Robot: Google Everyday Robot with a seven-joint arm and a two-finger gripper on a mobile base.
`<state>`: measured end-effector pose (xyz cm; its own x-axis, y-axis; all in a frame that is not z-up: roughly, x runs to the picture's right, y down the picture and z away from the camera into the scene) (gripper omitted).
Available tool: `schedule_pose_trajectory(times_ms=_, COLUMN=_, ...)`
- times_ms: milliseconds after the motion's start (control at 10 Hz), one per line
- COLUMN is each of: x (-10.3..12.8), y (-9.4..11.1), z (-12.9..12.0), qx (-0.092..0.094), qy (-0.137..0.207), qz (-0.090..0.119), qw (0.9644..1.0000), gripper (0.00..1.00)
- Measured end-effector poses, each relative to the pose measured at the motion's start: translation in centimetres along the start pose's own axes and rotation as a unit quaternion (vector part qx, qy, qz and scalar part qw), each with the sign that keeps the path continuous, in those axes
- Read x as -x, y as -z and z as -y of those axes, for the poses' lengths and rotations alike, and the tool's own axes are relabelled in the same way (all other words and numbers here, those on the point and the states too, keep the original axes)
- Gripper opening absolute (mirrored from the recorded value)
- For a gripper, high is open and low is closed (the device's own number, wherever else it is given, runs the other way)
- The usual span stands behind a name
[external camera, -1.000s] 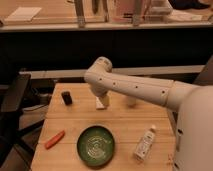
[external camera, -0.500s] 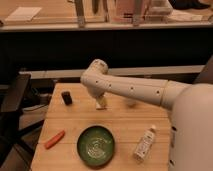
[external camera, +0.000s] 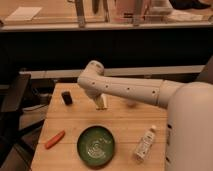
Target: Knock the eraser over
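The eraser (external camera: 66, 97) is a small dark block standing upright near the back left of the wooden table (external camera: 125, 125). My white arm reaches in from the right, with its elbow above the table's back. My gripper (external camera: 101, 103) hangs down below the arm, to the right of the eraser and apart from it by a short gap. The gripper's tip is well above the tabletop.
A green plate (external camera: 96, 145) lies at the front middle. An orange marker-like stick (external camera: 54, 139) lies at the front left. A small white bottle (external camera: 144, 143) lies at the front right. A dark chair (external camera: 12, 100) stands left of the table.
My arm and gripper have moved only slightly to the left. The eraser and the other objects have not moved.
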<state>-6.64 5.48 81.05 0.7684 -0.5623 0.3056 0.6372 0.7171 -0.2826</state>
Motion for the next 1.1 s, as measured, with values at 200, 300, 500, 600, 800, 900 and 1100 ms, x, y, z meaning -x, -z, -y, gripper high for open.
schedule_pose_trajectory(times_ms=200, x=0.4, y=-0.3, z=0.3, qx=-0.003, qy=0.007, qz=0.000, qw=1.0000, gripper=0.80)
schedule_pose_trajectory(times_ms=300, x=0.5, y=-0.3, z=0.5, qx=-0.005, qy=0.009, qz=0.000, qw=0.9999, gripper=0.80)
schedule_pose_trajectory(times_ms=500, x=0.7, y=-0.5, z=0.7, qx=-0.007, qy=0.012, qz=-0.001, qw=0.9999, gripper=0.80)
schedule_pose_trajectory(times_ms=600, x=0.8, y=-0.6, z=0.7, qx=-0.008, qy=0.014, qz=-0.001, qw=0.9999, gripper=0.79)
schedule_pose_trajectory(times_ms=800, x=0.8, y=-0.8, z=0.9, qx=-0.009, qy=0.016, qz=-0.001, qw=0.9998, gripper=0.78)
schedule_pose_trajectory(times_ms=900, x=0.9, y=-0.8, z=1.0, qx=-0.011, qy=0.018, qz=-0.002, qw=0.9998, gripper=0.72)
schedule_pose_trajectory(times_ms=1100, x=1.0, y=-0.9, z=1.2, qx=-0.012, qy=0.020, qz=-0.003, qw=0.9997, gripper=0.52)
